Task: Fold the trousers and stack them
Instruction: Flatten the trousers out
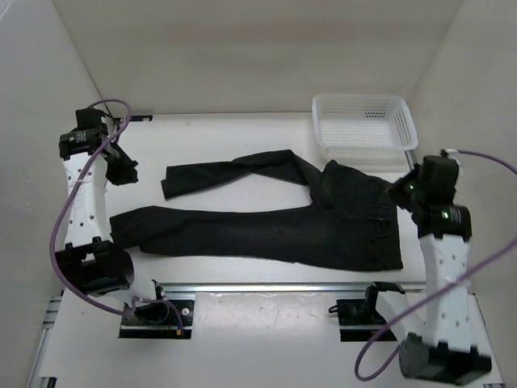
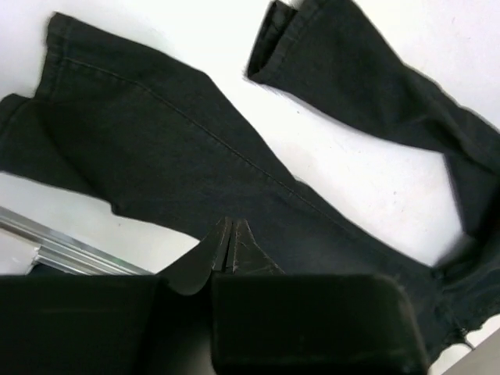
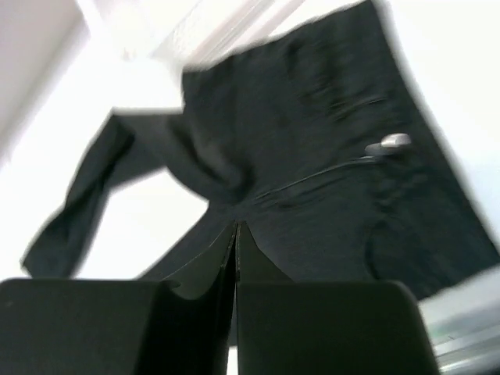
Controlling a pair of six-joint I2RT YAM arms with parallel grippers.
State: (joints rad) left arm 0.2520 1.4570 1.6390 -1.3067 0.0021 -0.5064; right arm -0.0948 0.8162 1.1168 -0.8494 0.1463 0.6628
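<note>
The black trousers [image 1: 323,222] lie flat and unfolded across the table, waist at the right and both legs running left. The far leg ends in a cuff [image 1: 168,182]; the near leg ends further left [image 1: 121,226]. My left gripper [image 1: 123,170] is shut and empty, raised just left of the far cuff. In the left wrist view its fingertips [image 2: 232,224] hover over the near leg [image 2: 156,148]. My right gripper [image 1: 401,192] is shut and empty at the right edge of the waist. In the right wrist view its tips [image 3: 237,226] hang above the seat [image 3: 328,156], near a metal button [image 3: 394,142].
A white mesh basket [image 1: 363,121] stands at the back right, just beyond the waist. An aluminium rail [image 1: 283,287] runs along the near table edge and also shows in the left wrist view [image 2: 62,242]. White walls close in the sides and back.
</note>
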